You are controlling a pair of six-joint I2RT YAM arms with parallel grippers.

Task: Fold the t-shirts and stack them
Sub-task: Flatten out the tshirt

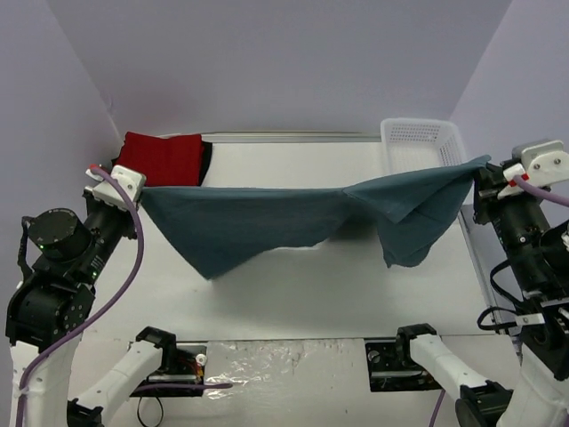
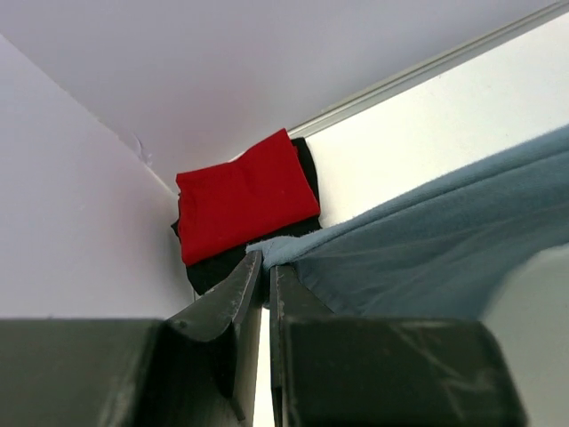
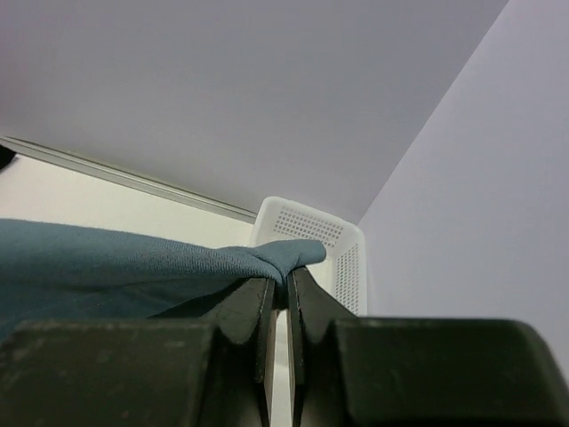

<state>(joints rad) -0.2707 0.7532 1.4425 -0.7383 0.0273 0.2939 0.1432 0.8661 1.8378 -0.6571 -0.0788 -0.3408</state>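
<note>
The slate-blue t-shirt point(image 1: 267, 227) hangs stretched across the table between my two grippers, held up in the air. My left gripper point(image 1: 138, 189) is shut on its left corner; in the left wrist view the gripper point(image 2: 266, 267) pinches the blue cloth point(image 2: 427, 249). My right gripper point(image 1: 484, 169) is shut on the right corner; the right wrist view shows the gripper point(image 3: 282, 277) pinching the cloth point(image 3: 133, 258). The red t-shirt point(image 1: 164, 158) lies folded on the black t-shirt point(image 1: 206, 160) at the back left corner; both also show in the left wrist view, red point(image 2: 244, 196) on black point(image 2: 213, 265).
A white lattice basket point(image 1: 418, 142) stands at the back right, partly behind the hanging shirt, and shows in the right wrist view point(image 3: 311, 227). Purple walls close in the back and both sides. The arm bases sit at the near edge.
</note>
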